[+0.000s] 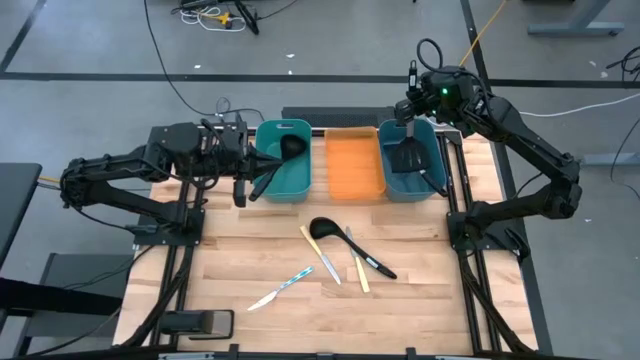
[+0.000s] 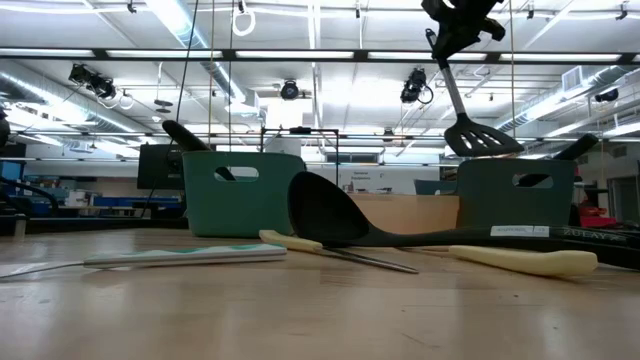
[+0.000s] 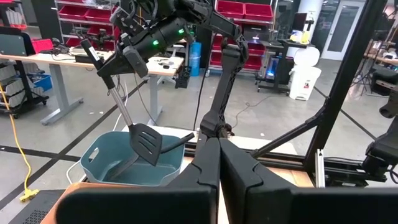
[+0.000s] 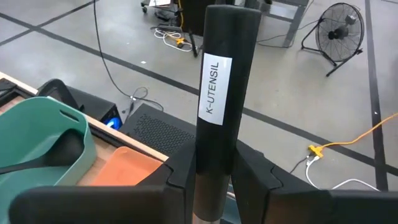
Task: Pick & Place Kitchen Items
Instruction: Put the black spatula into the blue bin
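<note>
My right gripper (image 1: 411, 104) is shut on a black slotted spatula (image 2: 481, 137), which hangs over the right teal bin (image 1: 432, 178). That bin holds another black utensil (image 2: 580, 146). My left gripper (image 3: 217, 149) is shut and holds nothing, level beside the left teal bin (image 1: 297, 176). A black utensil leans against that bin's wall. On the table lie a black ladle (image 1: 325, 228), two pale-yellow-handled knives (image 1: 359, 272) and a light-blue-handled knife (image 1: 283, 288). My right gripper pinches the spatula's thick black handle (image 4: 214, 118), the part labelled K-UTENSIL, between its two fingers (image 4: 181, 167). The fingers come slanting down from the table's right and lie across the handle. The spatula hangs tilted below them, its head (image 3: 147, 144) clear above the bin.
An orange tray (image 1: 355, 168) sits between the two bins at the table's far edge. The loose utensils lie in the table's middle and near half. Black frame rails (image 1: 462, 250) run along both sides of the table.
</note>
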Robot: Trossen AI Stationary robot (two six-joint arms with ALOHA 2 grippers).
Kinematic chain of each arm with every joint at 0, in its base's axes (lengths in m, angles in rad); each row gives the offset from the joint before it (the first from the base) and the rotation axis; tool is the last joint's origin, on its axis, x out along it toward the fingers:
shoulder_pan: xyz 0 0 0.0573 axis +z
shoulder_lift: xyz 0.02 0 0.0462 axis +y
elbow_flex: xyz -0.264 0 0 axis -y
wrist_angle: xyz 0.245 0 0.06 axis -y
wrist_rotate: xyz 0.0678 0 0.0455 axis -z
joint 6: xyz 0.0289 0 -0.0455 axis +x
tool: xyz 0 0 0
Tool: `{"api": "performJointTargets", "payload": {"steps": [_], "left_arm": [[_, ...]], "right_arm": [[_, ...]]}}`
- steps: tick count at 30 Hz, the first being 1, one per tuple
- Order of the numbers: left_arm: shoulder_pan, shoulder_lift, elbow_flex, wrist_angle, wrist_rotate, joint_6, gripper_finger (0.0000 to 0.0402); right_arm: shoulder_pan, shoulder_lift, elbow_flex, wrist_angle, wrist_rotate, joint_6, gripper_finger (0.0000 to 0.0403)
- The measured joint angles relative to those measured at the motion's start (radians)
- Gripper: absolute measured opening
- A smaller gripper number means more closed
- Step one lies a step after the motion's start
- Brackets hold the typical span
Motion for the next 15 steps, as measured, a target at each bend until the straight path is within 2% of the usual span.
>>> {"api": "performJointTargets", "payload": {"steps": [11, 15], "left_arm": [[0.000, 0.000, 0.000, 0.000, 0.000, 0.000, 0.0004], [0.000, 0.000, 0.000, 0.000, 0.000, 0.000, 0.0005]], "right_arm": [[-0.014, 0.001, -0.003, 0.052, -0.027, -0.002, 0.0082], [-0.028, 0.003, -0.055, 0.088, -0.027, -0.007, 0.0082]]}}
